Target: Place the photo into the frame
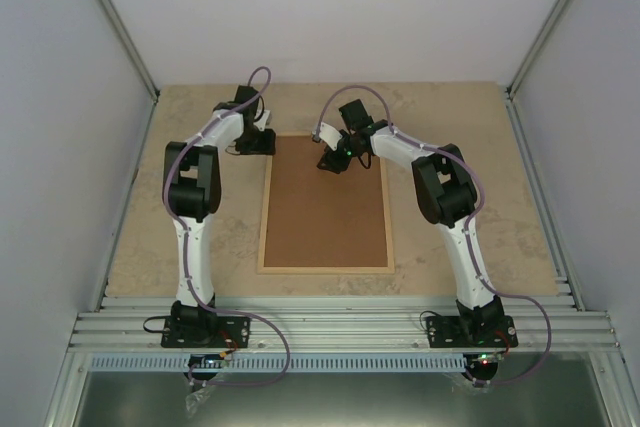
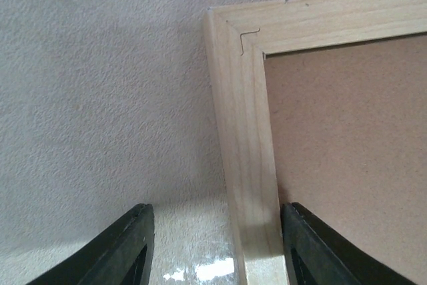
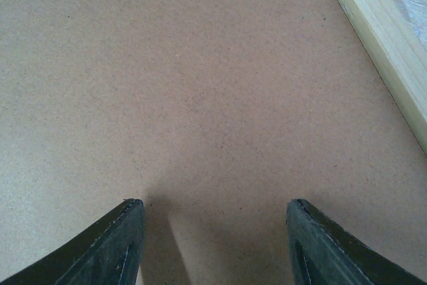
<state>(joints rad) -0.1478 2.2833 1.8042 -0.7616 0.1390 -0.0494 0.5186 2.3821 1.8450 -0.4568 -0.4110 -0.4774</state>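
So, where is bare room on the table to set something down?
Free: the table strip between the frame and the back wall, and the strip between frame and near rail. Crowded: the frame's far end, with the left gripper straddling its edge and the right gripper over the backing board.

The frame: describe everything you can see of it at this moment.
The frame is a thin pale-wood rectangle lying flat on the table, long sides running near to far. A brown backing board fills its opening. The open left gripper straddles its left rail near the far corner, where a joint line shows; contact is unclear.
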